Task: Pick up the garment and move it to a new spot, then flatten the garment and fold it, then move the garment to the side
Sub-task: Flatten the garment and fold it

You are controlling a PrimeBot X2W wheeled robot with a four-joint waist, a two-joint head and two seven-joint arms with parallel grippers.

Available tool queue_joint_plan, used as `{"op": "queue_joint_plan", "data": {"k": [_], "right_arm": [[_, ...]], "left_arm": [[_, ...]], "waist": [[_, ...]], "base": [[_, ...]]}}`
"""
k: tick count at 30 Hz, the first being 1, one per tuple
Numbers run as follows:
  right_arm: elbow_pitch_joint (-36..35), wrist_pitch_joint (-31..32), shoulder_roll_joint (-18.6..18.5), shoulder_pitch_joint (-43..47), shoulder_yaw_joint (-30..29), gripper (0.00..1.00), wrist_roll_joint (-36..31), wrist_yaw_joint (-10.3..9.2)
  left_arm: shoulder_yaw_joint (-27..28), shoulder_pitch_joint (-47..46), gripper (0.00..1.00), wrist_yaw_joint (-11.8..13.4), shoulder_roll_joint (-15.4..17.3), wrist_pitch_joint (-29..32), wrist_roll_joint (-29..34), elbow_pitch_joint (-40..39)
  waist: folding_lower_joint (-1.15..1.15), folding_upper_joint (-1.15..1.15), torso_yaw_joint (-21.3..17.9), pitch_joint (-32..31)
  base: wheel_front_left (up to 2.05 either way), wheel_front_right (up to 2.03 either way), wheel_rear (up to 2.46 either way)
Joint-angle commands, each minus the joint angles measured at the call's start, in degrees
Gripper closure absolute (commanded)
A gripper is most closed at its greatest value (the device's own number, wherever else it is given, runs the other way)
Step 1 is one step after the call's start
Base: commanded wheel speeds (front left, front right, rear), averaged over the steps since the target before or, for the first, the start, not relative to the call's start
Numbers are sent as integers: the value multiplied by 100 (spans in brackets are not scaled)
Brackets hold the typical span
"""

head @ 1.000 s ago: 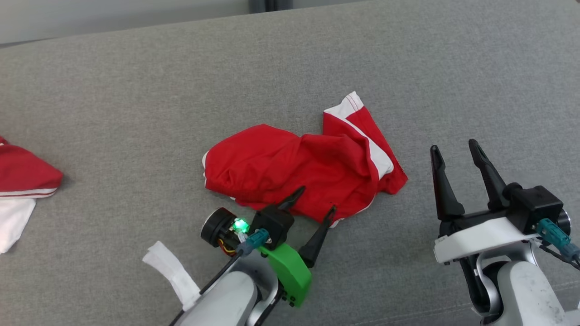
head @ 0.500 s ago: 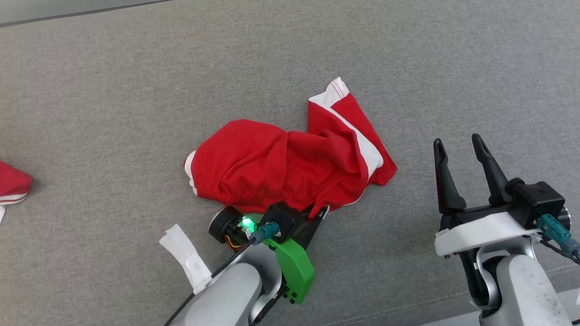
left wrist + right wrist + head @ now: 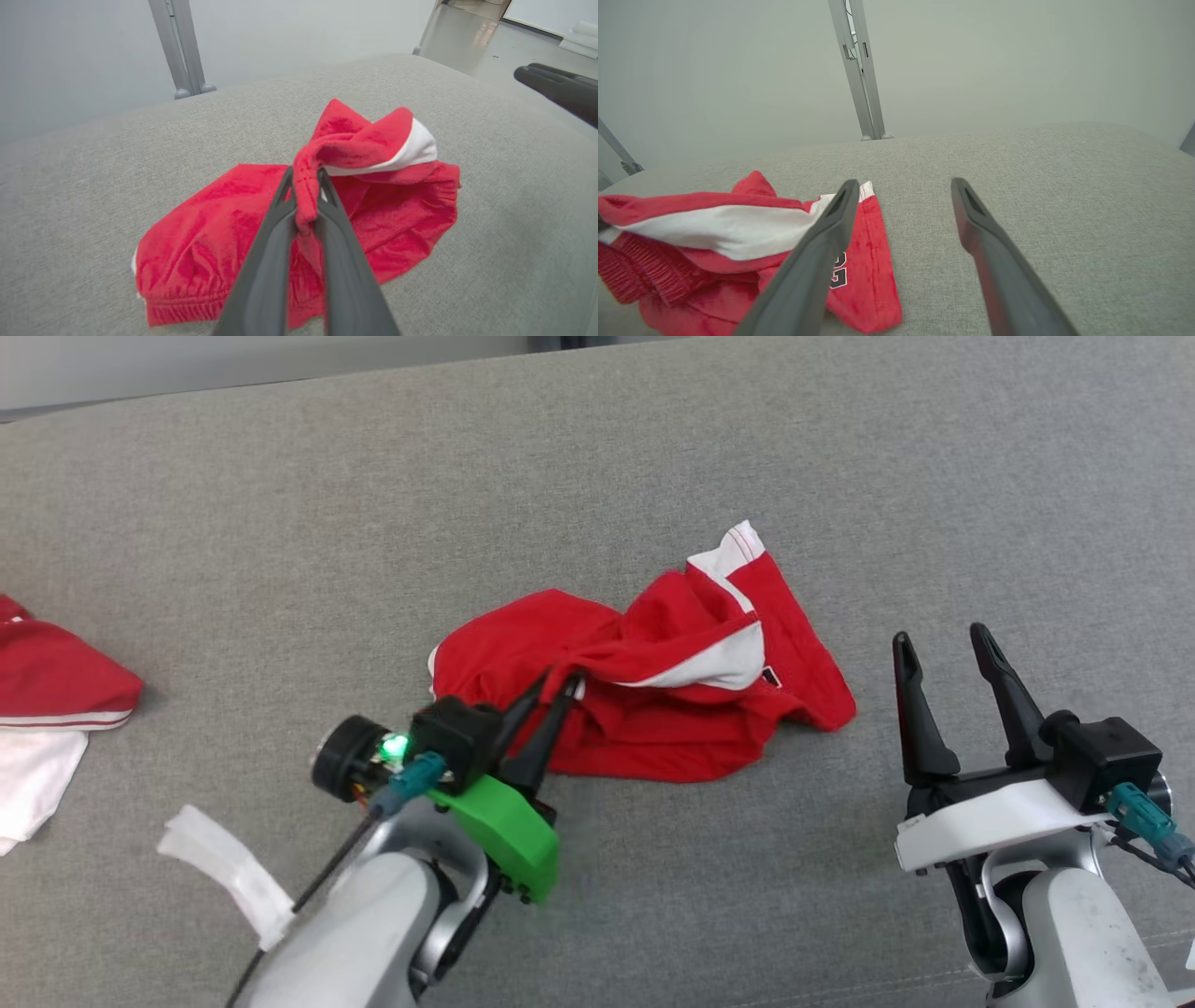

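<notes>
Head view. The garment point(image 3: 672, 709), red with white trim, lies crumpled at the centre of the frame on a grey cushion point(image 3: 280, 523). The left gripper point(image 3: 553, 683), just left of centre, is clenched on a fold at the garment's near edge. That fold is drawn up and toward the left of the frame, while the bulk of the cloth rests on the cushion. The right gripper point(image 3: 939, 637), at lower right, hangs with its jaws spread and nothing between them, clear of the garment's right edge. A pile point(image 3: 56, 691) of other red and white cloth lies at the left edge, well apart.

Left wrist view. The two fingers point(image 3: 261, 261) meet at the centre of the frame with a red pleat pinched between their tips. A white-banded flap arches up behind them.

Right wrist view. The spread fingers frame bare cushion. The garment fills the lower left of the frame, and one finger overlaps it in the picture; whether the two touch cannot be told.

Progress, as judged. The first step is in hand: the grasp is made, but the garment is not yet off the cushion. Carrying it to a new spot, flattening, folding and moving it aside are all left to do.
</notes>
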Motion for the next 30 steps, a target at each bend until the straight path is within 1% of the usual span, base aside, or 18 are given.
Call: {"op": "queue_joint_plan", "data": {"k": [1, 5, 8, 10, 13, 14, 15, 17, 19, 24, 27, 30], "right_arm": [[-2, 12, -5, 20, -2, 0, 28, -4], [-16, 17, -4, -50, 38, 0, 63, -4], [-21, 12, -5, -86, 49, 0, 75, -4], [-5, -3, -4, -99, 57, 0, 88, -4], [20, -34, -4, -115, 57, 0, 108, -4], [25, -41, -4, -113, 48, 0, 104, -4], [26, -50, -4, -111, 42, 0, 101, -4], [27, -54, -3, -106, 23, 0, 96, -4], [8, -46, -5, -90, -8, 0, 53, -4], [-73, 14, -6, -29, -5, 0, -58, -4], [-137, 77, -21, 34, -6, 0, -107, -4], [-212, 150, -40, 88, 5, 0, -126, -4]], "left_arm": [[129, 86, 100, 97, 139, 83, -55, -133], [588, 117, 100, 343, 441, 265, -290, -398], [865, 76, 100, 442, 613, 398, -451, -294], [984, 49, 100, 432, 684, 444, -588, -125], [1070, 46, 100, 361, 695, 437, -726, 152], [1092, 48, 55, 354, 673, 370, -734, 247], [1089, 55, 0, 342, 663, 312, -729, 313], [1117, 115, 0, 346, 584, 132, -773, 413], [1172, 186, 0, 401, 519, -146, -771, 475], [1428, 350, 0, 705, 410, -957, -645, 436], [1584, 487, 0, 896, 430, -1251, -528, 317], [1771, 677, 0, 1051, 446, -1379, -439, 136]], "waist": [[0, 0, 24, -4], [0, 0, -14, 60], [0, 0, -77, 134], [0, 0, -127, 180], [0, 0, -187, 212], [0, 0, -201, 219], [0, 0, -211, 222], [0, 0, -221, 208], [0, 0, -209, 153], [0, 0, -148, -69], [0, 0, -83, -238], [0, 0, -13, -405]], "base": [[0, 0, 0], [0, 0, 0], [0, 0, 0], [0, 0, 0], [0, 0, 0], [0, 0, 0], [0, 0, 0], [0, 0, 0], [0, 0, 0], [0, 0, 0], [0, 0, 0], [0, 0, 0]]}}
